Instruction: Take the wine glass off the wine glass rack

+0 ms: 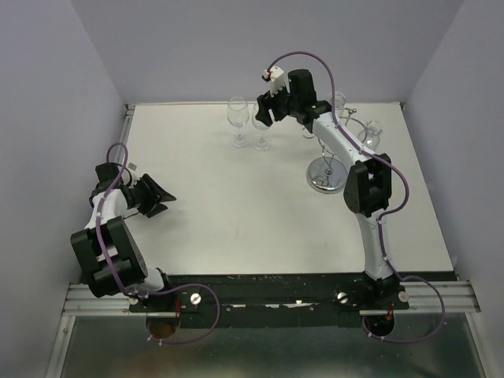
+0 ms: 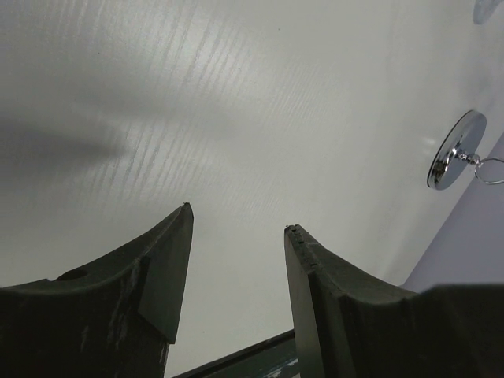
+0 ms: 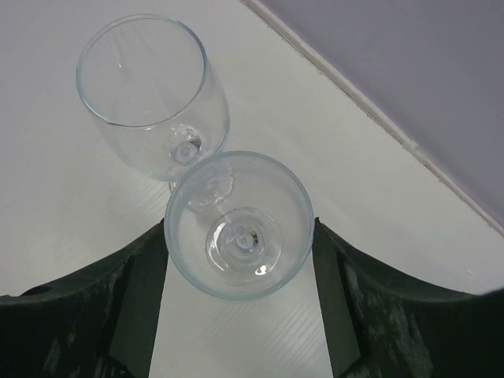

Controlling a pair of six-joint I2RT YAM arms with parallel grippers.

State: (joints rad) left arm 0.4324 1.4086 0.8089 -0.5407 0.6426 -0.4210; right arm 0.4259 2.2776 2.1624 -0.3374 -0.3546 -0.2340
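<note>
The chrome wine glass rack (image 1: 327, 178) stands at the back right on its round disc base, which also shows in the left wrist view (image 2: 454, 150). Clear glasses still hang from its ring (image 1: 372, 134). My right gripper (image 1: 264, 109) is at the back centre, over a wine glass (image 3: 239, 224) that stands upright on the table. Both fingers (image 3: 142, 299) touch the glass's rim from the sides. A second wine glass (image 3: 150, 90) stands upright just beside it, also seen from above (image 1: 238, 118). My left gripper (image 2: 239, 216) is open and empty, low over the table at the left.
The white table (image 1: 228, 205) is walled by lavender panels on three sides. The back wall edge (image 3: 378, 118) runs close behind the two standing glasses. The right arm (image 1: 366, 189) reaches past the rack.
</note>
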